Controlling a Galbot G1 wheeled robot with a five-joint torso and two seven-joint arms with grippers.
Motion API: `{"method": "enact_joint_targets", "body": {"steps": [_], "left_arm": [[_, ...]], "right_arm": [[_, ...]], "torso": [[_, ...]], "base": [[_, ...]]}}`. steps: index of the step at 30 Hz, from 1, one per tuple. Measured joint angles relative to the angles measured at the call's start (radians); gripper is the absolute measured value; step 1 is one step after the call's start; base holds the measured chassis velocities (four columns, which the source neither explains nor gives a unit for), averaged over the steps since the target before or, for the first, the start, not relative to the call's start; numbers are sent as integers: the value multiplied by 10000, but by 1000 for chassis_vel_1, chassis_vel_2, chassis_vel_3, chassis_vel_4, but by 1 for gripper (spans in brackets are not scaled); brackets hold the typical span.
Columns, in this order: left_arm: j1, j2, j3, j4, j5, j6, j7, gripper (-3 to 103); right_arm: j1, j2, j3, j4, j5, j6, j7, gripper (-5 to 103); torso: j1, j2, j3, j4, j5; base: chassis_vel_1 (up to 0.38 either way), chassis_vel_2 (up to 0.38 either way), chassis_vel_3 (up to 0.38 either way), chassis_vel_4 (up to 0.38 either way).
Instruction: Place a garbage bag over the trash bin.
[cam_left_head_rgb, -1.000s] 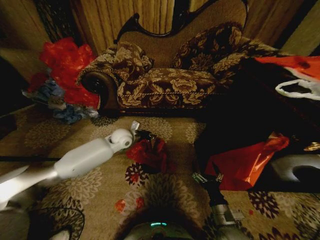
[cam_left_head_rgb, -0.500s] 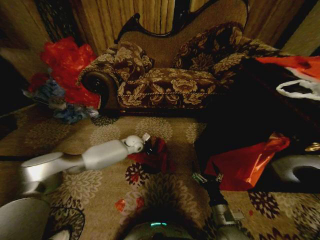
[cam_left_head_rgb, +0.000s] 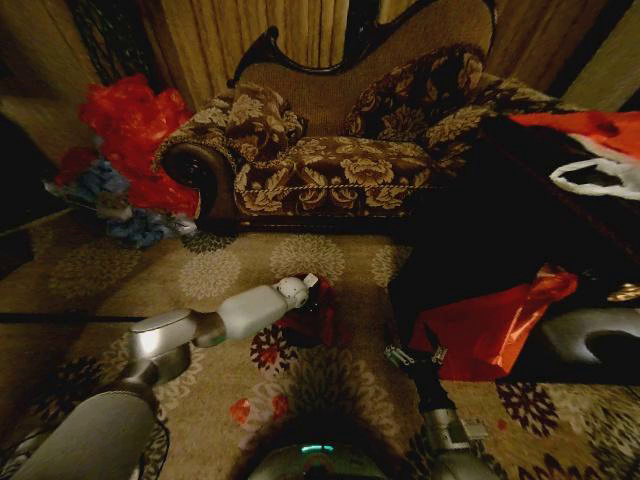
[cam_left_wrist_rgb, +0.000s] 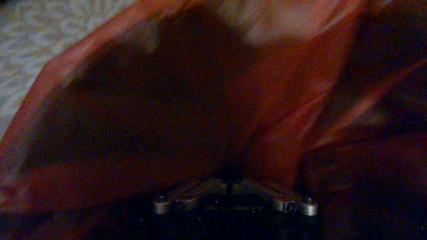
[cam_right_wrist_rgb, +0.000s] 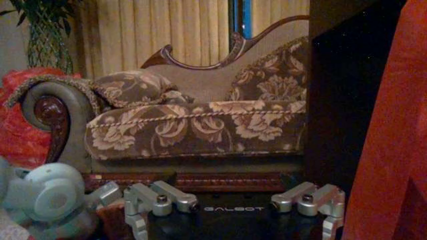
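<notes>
Bag (cam_left_head_rgb: 312, 312): bright red, thin, crinkled, bunched low on the carpet (cam_left_head_rgb: 210, 270) at 6 o'clock from the sofa (cam_left_head_rgb: 340, 150). Left tool (cam_left_head_rgb: 305, 290) pressed into its folds; fingers shut. Right tool (cam_left_head_rgb: 418, 357) at 4 o'clock from the bag, fingers apart, holding nothing.

1. This is a home's sitting room: a carved wooden sofa (cam_left_head_rgb: 340, 140) with floral brocade upholstery and matching cushions stands at the back.
2. A patterned carpet (cam_left_head_rgb: 210, 270) with flower medallions covers the floor.
3. Long pleated curtains (cam_right_wrist_rgb: 160, 30) hang behind the sofa, with a potted plant (cam_right_wrist_rgb: 47, 30) beside them.
</notes>
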Motion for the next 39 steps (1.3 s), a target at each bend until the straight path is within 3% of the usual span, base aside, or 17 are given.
{"method": "enact_joint_targets", "body": {"steps": [4,7,9,13,16,20,21,25,29,32,35,39], "left_arm": [[-134,535,242,-379,-208,65,81,0],[-182,1241,431,-1719,-1129,369,-116,0],[-160,1349,459,-2105,-1392,452,-190,0],[11,913,371,-2223,-1599,508,-280,0],[121,-40,-124,-1000,-1023,245,-317,0],[134,-431,-338,-281,-634,76,-295,0],[134,-639,-383,292,-159,-97,-168,0],[159,-513,-372,722,166,-202,-34,0],[281,407,42,-569,-352,-5,-102,0],[407,682,102,-1300,-638,141,-135,0],[548,593,99,-1562,-774,213,-150,0],[620,-33,-101,-690,-493,61,-117,0]], "right_arm": [[0,0,1,0,0,0,0,100],[1,0,0,0,0,0,0,100],[1,0,0,0,1,0,0,100],[1,-1,0,0,0,0,0,100],[1,0,1,0,1,0,0,100],[1,0,0,0,0,0,0,100],[1,0,1,0,1,0,-1,100],[1,0,0,0,1,0,0,100],[2,0,0,0,0,0,-1,100],[2,0,0,0,1,0,0,100],[1,0,0,0,1,0,-1,100],[1,0,0,0,1,0,0,100]], "torso": [[0,0,0,2,3],[-1,0,0,10,2],[-1,0,0,8,2],[-1,0,0,0,-1],[-1,0,0,-4,1],[0,0,0,-3,3],[-1,0,0,-4,1],[0,0,0,-2,1],[0,0,0,6,-1],[-1,0,0,6,1],[-1,0,0,0,0],[-1,0,0,-3,0]], "base": [[0,0,0,0],[0,0,0,0],[0,0,0,0],[0,0,0,0],[0,0,0,0],[0,0,0,0],[0,0,0,0],[0,0,0,0],[0,0,0,0],[0,0,0,0],[0,0,0,0],[0,0,0,0]]}}
